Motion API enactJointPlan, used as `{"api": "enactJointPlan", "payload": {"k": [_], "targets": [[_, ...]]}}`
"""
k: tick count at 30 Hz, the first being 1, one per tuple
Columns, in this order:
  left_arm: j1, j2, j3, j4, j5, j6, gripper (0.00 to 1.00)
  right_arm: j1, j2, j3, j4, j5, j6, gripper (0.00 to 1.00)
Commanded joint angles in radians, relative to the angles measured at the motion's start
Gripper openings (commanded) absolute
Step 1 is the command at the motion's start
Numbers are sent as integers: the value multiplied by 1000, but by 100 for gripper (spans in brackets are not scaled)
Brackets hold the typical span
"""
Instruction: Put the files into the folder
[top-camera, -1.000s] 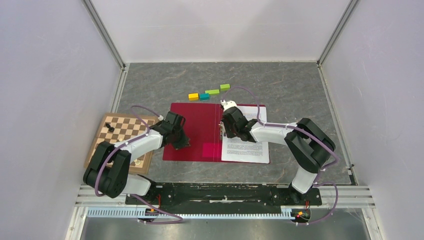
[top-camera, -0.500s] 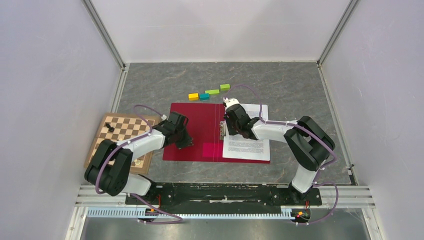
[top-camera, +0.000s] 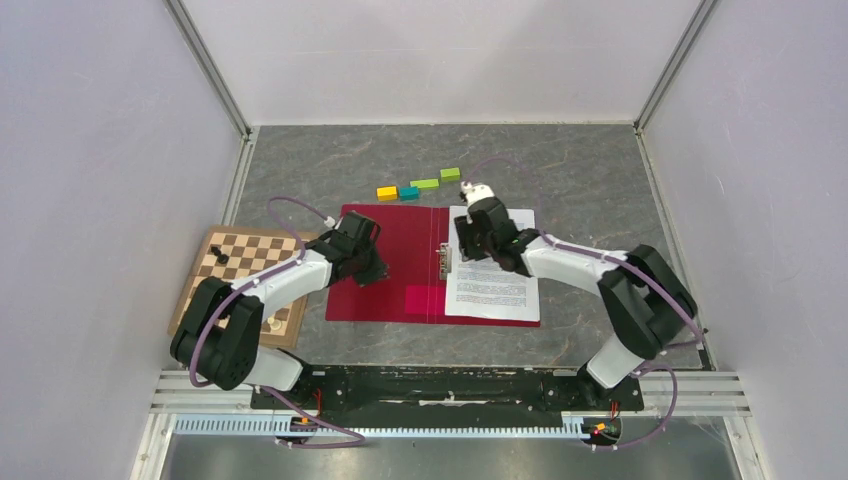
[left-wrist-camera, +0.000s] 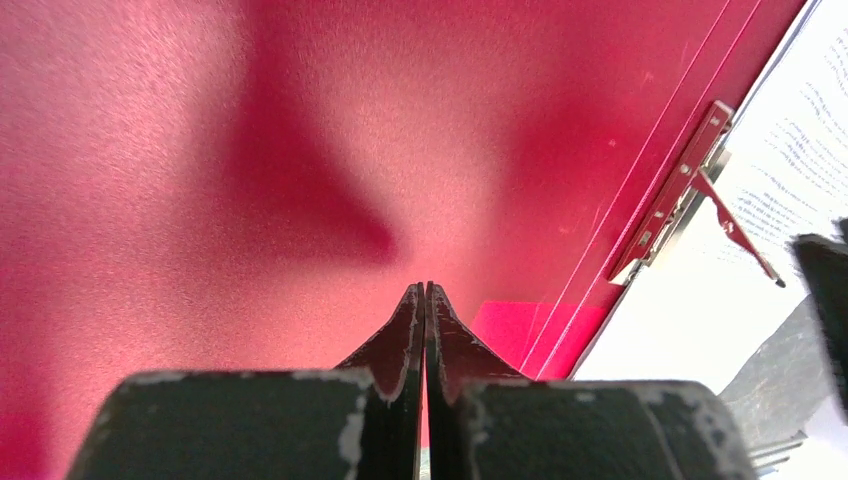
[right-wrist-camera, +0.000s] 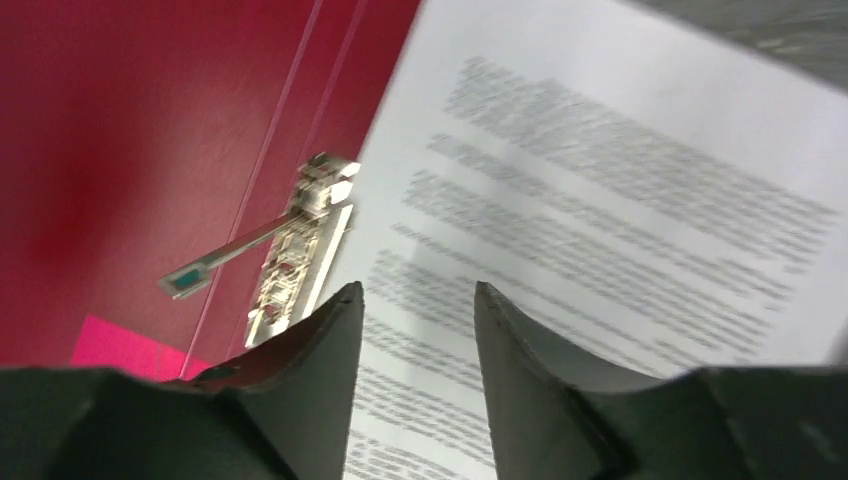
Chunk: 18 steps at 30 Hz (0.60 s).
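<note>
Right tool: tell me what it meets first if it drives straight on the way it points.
Most likely the files: the open right tool points down at the printed page, just beside the metal clip. Its height above the paper is unclear.

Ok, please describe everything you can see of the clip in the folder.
The clip is a narrow strip of silvery metal, fixed along the spine of the open red folder. Its thin lever stands raised. The edge of the files lies right beside it. The open right gripper hovers near, not touching it.
</note>
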Motion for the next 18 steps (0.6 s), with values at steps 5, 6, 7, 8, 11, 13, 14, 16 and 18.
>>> {"api": "enactJointPlan", "payload": {"k": [5,6,7,8,11,13,14,16,18], "targets": [[13,-86,73,-133,-176,108,2,-268,-114,-54,33,39,3,69],[15,-103,70,-150,-203,119,2,-296,-109,-55,64,38,4,73],[18,-114,66,-170,-233,130,2,-323,-100,-52,81,34,5,77],[25,-128,60,-191,-259,137,2,-342,-89,-47,95,19,8,80],[62,-169,24,-225,-288,145,5,-404,-46,-33,142,-29,27,86],[85,-191,0,-239,-296,145,20,-432,-9,-18,162,-53,37,88],[93,-203,-14,-243,-305,141,30,-443,11,-8,166,-65,42,88],[100,-222,-37,-248,-328,139,49,-453,44,1,180,-87,49,89],[111,-237,-56,-250,-359,135,56,-454,68,8,182,-90,53,90]]}}
